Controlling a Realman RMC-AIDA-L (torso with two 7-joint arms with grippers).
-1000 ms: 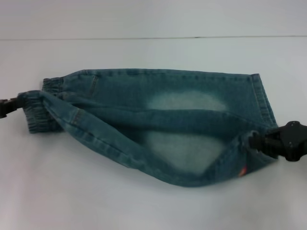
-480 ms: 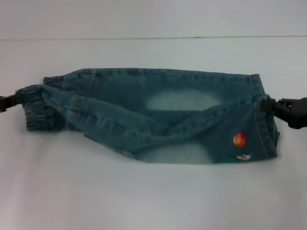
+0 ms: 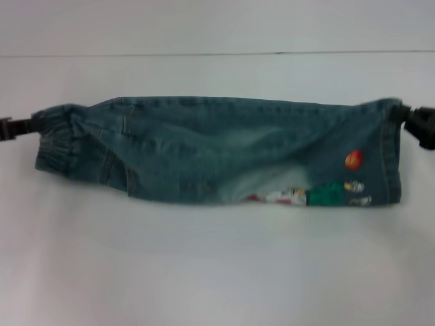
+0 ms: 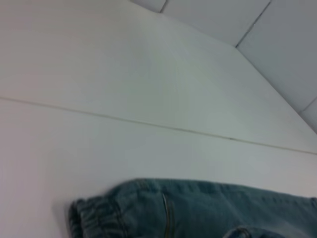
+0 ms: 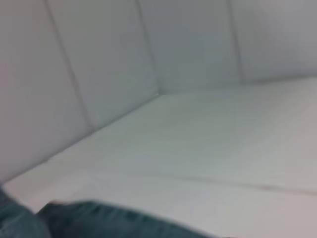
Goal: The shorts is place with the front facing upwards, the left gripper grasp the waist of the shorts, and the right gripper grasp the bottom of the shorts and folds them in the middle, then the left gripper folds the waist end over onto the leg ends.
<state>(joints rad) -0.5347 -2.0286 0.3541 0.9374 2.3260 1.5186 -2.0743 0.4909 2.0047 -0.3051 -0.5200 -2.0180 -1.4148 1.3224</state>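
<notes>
**Lengthwise fold nearly laid; the waist-to-hem fold comes next**

The step in hand looks like the first fold, made along the middle of the garment. The shorts (image 3: 224,153) lie as a long narrow band across the centre of the head view, doubled lengthwise on the white surface (image 3: 217,272). The left end effector (image 3: 15,127) sits at the left edge of the frame, pinching the waist of the shorts (image 3: 58,139) at its upper corner. The right end effector (image 3: 416,122) is at the right edge, pinching the upper corner of the bottom of the shorts (image 3: 389,156). Between them the top edge of the denim runs taut and nearly straight.

By my judgement, the next move calls for both end effectors to lower and let go so the fold settles flat. Then the left one must carry the waist rightward over onto the leg ends, keeping the layers aligned.

The denim is blue with a pale faded patch at lower centre. An orange basketball print (image 3: 353,159) and part of a cartoon figure (image 3: 319,195) show toward the lower right. The gathered waistband is ruffled, and the hem at right is straight and stitched. The left wrist view shows the waistband (image 4: 94,218) low in its frame.
</notes>
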